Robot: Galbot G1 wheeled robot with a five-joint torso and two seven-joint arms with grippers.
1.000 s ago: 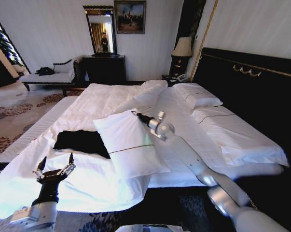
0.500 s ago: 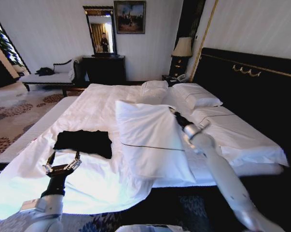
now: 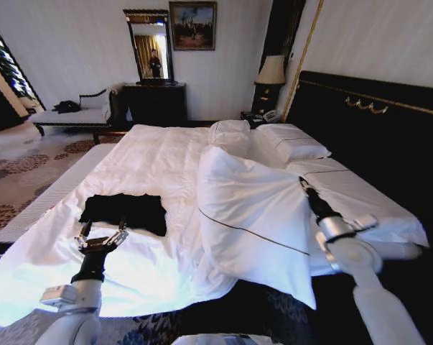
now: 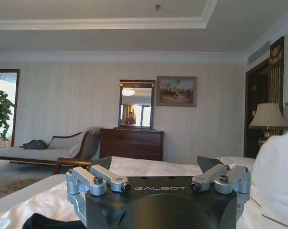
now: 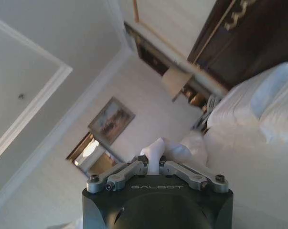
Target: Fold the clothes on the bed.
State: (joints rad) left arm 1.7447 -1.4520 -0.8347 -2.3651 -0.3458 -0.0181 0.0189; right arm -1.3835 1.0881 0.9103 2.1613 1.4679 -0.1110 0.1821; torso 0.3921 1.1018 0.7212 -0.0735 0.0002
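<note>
Two grippers; left gripper (image 3: 101, 236) jaws apart beside T-shirt (image 3: 125, 211); right gripper (image 3: 303, 184) jaws clamped on duvet (image 3: 255, 215)

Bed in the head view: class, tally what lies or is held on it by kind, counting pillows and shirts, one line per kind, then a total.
Pillows: 2, both by the headboard
Shirts: 1, black, near the open left gripper
Total: 3
</note>
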